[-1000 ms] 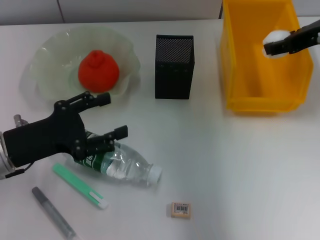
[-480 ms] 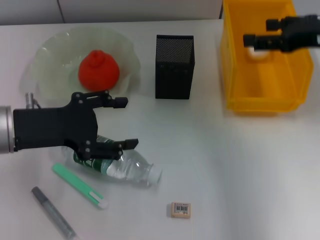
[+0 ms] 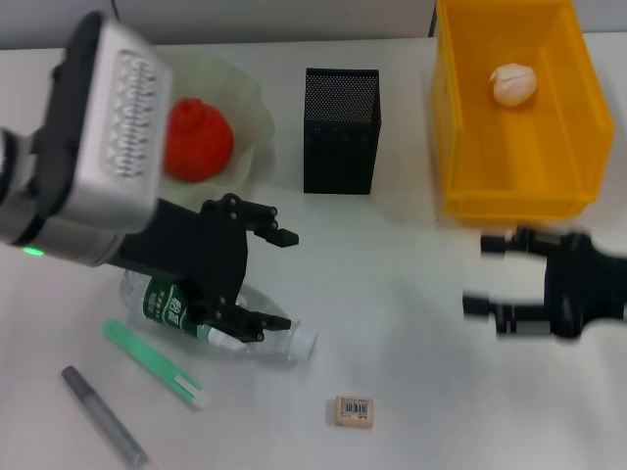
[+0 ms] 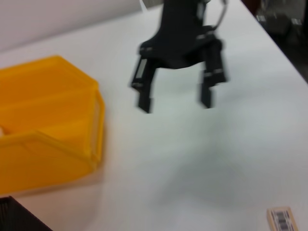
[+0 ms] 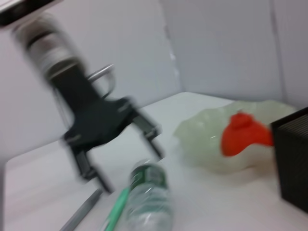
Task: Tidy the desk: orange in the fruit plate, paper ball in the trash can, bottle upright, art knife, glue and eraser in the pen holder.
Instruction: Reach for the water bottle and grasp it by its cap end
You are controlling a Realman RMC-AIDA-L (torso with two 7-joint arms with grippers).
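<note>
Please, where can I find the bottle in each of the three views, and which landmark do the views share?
Head view: the bottle lies on its side on the table, lower left, under the open left gripper.
Left wrist view: not in it.
Right wrist view: it lies low in the middle, cap end toward the camera, by the left gripper.
Shared landmark: the pen holder, a corner showing in both wrist views.

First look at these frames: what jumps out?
The left end effector stands open over the bottle, which lies on its side at the near left of the desk. The yellow trash can at far right already holds the paper ball, and the right end effector hangs open and empty in front of it. The orange sits in the fruit plate at far left.
</note>
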